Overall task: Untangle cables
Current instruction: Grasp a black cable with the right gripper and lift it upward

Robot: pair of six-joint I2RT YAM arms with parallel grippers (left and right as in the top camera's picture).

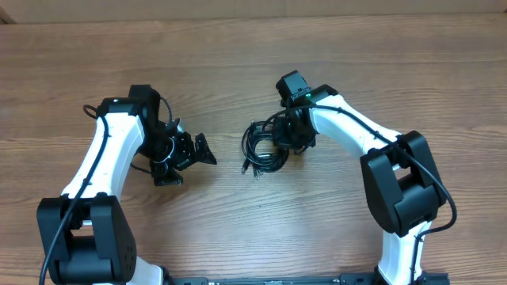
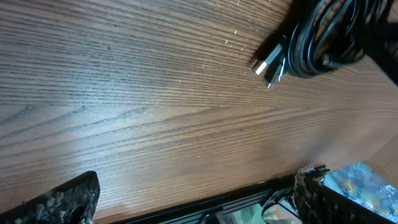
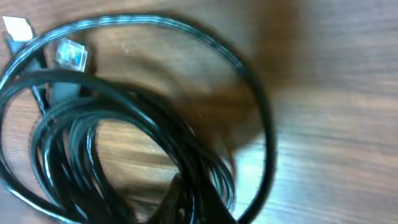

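Observation:
The cables [image 1: 261, 149] lie as one tangled black coil at the middle of the wooden table. In the right wrist view the cables [image 3: 118, 124] fill the frame, with a clear plug [image 3: 71, 53] and a metal plug [image 3: 17, 28] at the upper left. My right gripper [image 1: 295, 144] sits on the coil's right side, and in its own view the right gripper [image 3: 199, 202] is shut on a few strands. To the left of the coil, apart from it, my left gripper [image 1: 190, 162] stands open and empty. Its view shows the left gripper [image 2: 199, 190] low, with the cables [image 2: 320, 40] and their metal-tipped plugs [image 2: 270, 65] at the upper right.
The table's near edge [image 2: 205, 199] runs along the bottom of the left wrist view, with a black rail below it. Both arm bases [image 1: 87, 237] stand at the front of the table.

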